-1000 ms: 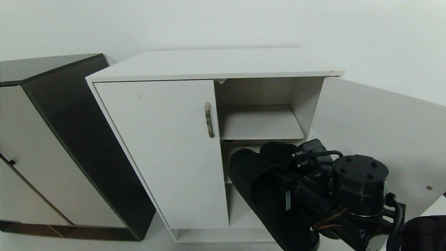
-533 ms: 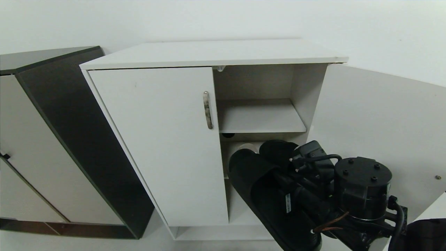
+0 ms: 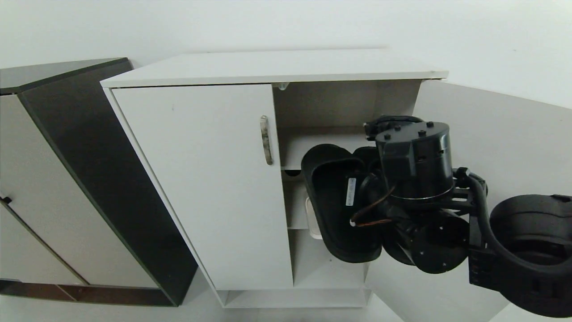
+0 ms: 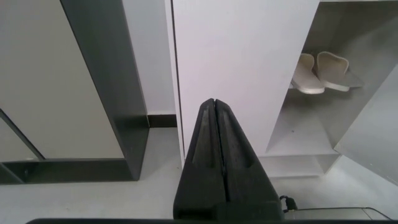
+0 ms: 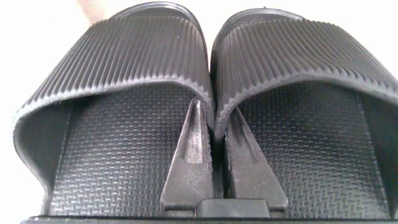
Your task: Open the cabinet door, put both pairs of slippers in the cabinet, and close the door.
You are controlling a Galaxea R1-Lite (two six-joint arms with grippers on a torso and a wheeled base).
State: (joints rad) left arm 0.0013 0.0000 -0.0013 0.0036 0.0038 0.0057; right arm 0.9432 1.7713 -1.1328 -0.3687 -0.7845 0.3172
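Both black slippers [image 3: 333, 201], pinched in the right end effector [image 5: 214, 109], hang before the cabinet [image 3: 268, 67] at its upper shelf [image 3: 291, 150] edge.

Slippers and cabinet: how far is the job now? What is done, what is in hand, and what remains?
Done: the right cabinet door stands open, and the white slippers lie inside the cabinet. In hand: the right gripper is shut on the black slippers, held up before the opening. Left: set the black slippers inside, let go, withdraw and close the door.
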